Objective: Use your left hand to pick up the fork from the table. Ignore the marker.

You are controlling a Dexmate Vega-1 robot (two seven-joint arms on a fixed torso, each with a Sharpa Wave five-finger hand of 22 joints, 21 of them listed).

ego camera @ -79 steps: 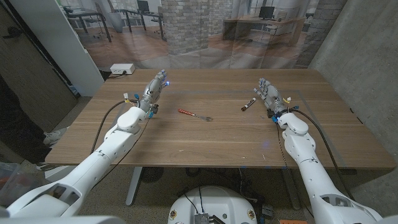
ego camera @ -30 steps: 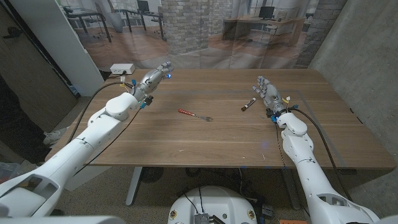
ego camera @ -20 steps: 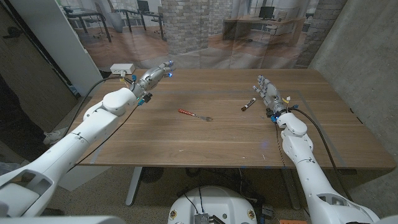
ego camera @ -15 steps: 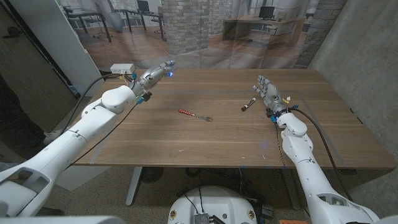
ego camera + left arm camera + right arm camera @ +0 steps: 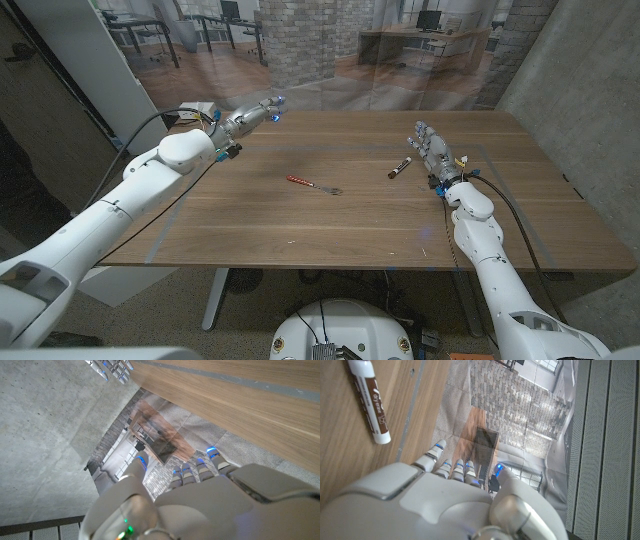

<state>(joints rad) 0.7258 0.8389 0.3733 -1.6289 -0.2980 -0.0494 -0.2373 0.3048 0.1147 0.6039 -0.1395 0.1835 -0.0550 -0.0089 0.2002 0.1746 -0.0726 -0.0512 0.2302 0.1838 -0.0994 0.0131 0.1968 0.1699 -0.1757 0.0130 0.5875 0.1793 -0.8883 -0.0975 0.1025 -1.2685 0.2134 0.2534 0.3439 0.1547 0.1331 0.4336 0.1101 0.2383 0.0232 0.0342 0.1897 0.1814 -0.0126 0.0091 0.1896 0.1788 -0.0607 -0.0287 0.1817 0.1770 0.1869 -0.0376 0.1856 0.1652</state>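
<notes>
Wood tabletop [image 5: 330, 225] ran across the scene. Near its far left corner the left hand [image 5: 252, 116] hung raised, fingers straight and apart, holding nothing. The fork [image 5: 314, 185] lay mid-table, well apart from it, so the hand would best swing inward and descend over the red handle. By the right edge, the right hand [image 5: 432, 152] stood with fingers spread and nothing in them. Its wrist camera showed the marker [image 5: 369, 399] close up; the left wrist camera caught the right hand's fingertips [image 5: 111, 368].

I see print on the marker [image 5: 368, 402] label in my right wrist view, white letters on brown, but too small and tilted for me to read.
</notes>
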